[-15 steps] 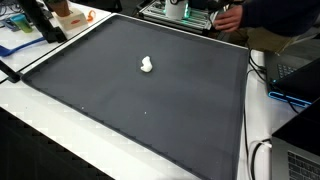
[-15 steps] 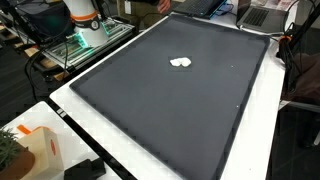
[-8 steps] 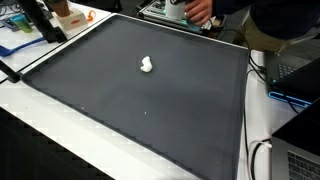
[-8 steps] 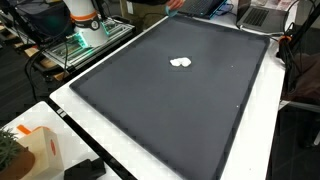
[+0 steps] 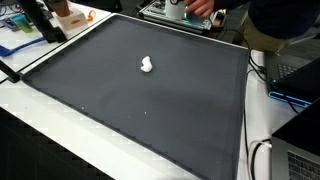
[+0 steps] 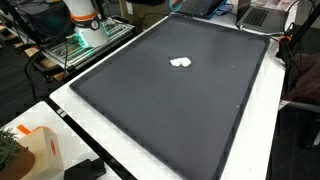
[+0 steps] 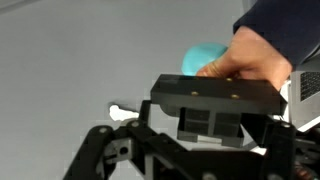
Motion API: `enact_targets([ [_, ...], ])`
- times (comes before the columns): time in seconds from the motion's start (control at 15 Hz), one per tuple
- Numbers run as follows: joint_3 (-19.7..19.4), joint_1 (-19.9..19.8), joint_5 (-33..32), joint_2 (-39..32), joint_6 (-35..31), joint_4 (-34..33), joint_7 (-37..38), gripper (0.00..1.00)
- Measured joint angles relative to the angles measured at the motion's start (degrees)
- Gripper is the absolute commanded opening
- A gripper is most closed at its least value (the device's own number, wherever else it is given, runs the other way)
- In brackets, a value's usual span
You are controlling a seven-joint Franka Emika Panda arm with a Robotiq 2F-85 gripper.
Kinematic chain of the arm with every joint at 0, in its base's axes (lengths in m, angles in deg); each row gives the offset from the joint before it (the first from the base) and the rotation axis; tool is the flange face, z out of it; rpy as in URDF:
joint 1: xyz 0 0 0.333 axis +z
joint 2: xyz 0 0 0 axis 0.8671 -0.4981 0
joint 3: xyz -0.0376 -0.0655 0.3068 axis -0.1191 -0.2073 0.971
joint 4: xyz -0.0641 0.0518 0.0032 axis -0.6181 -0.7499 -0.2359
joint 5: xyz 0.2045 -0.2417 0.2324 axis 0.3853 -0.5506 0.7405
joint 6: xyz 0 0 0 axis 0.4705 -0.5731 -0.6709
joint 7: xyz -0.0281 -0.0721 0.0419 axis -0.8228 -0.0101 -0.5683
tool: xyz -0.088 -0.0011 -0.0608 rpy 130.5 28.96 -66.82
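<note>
In the wrist view my gripper (image 7: 212, 132) fills the bottom, its black linkages spread wide to left and right, so it looks open. A black boxy block (image 7: 215, 95) sits between them. A person's hand (image 7: 245, 55) in a dark blue sleeve holds a teal object (image 7: 200, 55) beyond the block. In both exterior views a small white lump (image 5: 146, 65) (image 6: 181, 62) lies alone on the dark mat (image 5: 100, 95) (image 6: 200, 125), far from the gripper. In an exterior view the person's hand (image 5: 200, 8) is at the robot base; the gripper itself does not show.
The green-lit robot base (image 5: 178, 12) (image 6: 85, 20) stands beyond the mat's far edge. An orange-and-white box (image 6: 35, 150) and a plant (image 6: 8, 150) sit at one corner. A laptop (image 5: 300, 150) and cables (image 5: 262, 160) lie beside the mat.
The person's hand has shifted left along the far edge, onto the robot base area. The white lump has not moved.
</note>
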State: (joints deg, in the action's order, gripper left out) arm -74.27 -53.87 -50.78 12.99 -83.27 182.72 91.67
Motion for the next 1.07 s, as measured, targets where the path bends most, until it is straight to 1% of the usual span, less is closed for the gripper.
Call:
enact_targets([
  [0.07,-0.09,-0.05,0.00,0.00,0.00,0.00,0.00,0.71],
  [0.13,-0.16,-0.07,0.03,0.00,0.01,-0.01,0.00,0.71],
  [0.33,-0.19,-0.07,0.13,0.02,0.05,-0.16,0.00,0.54],
  [0.4,-0.19,-0.06,0.17,0.03,0.08,-0.28,0.00,0.55],
  [0.47,-0.19,-0.06,0.22,0.04,0.14,-0.38,0.00,0.34],
  [0.53,-0.21,-0.07,0.22,0.04,0.14,-0.41,0.00,0.31],
  [0.6,-0.23,-0.07,0.24,0.04,0.14,-0.42,0.00,0.30],
  [0.67,-0.23,-0.07,0.24,0.04,0.15,-0.41,0.01,0.24],
  [0.73,-0.23,-0.08,0.35,0.04,0.15,-0.41,0.03,0.21],
  [0.93,-0.22,-0.07,1.20,0.07,0.12,-0.40,0.04,0.21],
  [1.0,-0.24,-0.08,1.50,0.21,0.09,-0.40,0.04,0.46],
  [1.07,-0.24,-0.08,1.59,0.54,0.07,-0.40,0.04,0.46],
])
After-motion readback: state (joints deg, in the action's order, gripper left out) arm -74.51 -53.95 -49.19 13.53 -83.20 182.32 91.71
